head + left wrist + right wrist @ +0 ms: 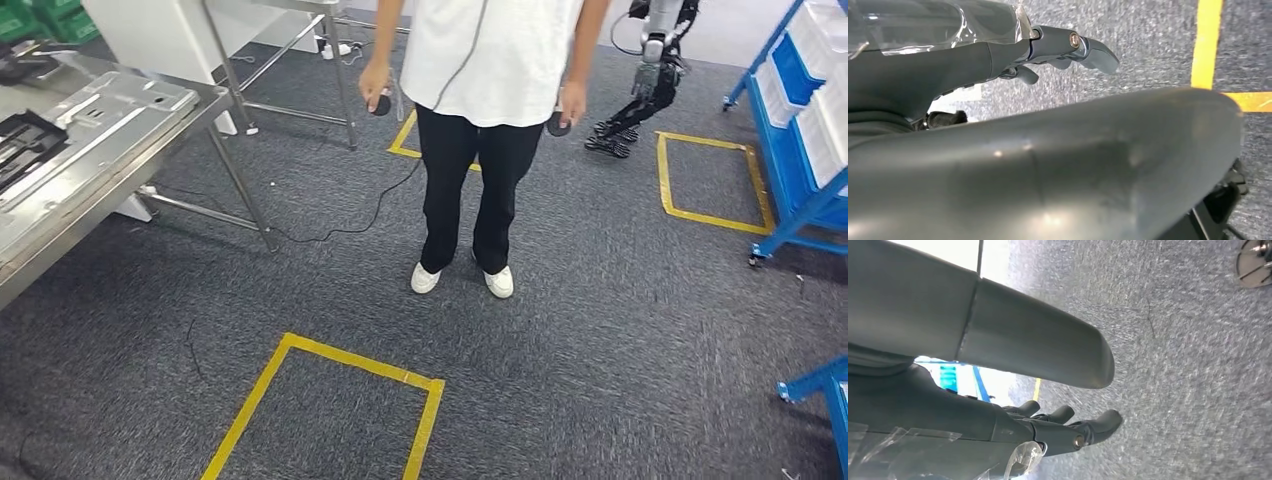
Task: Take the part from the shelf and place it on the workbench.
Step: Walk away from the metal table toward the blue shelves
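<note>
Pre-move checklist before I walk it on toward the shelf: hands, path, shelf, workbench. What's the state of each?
1. Left hand free of any part: ok, fingers apart, nothing held.
2. Right hand free: ok, fingers apart, nothing held.
3. Path ahead clear: not ok, a person stands on the carpet straight in front.
4. Blue shelf in sight: ok, at the right edge.
5. Part on the shelf located: cannot tell, bin contents are not visible.
6. Workbench in sight: ok, at the left.
</note>
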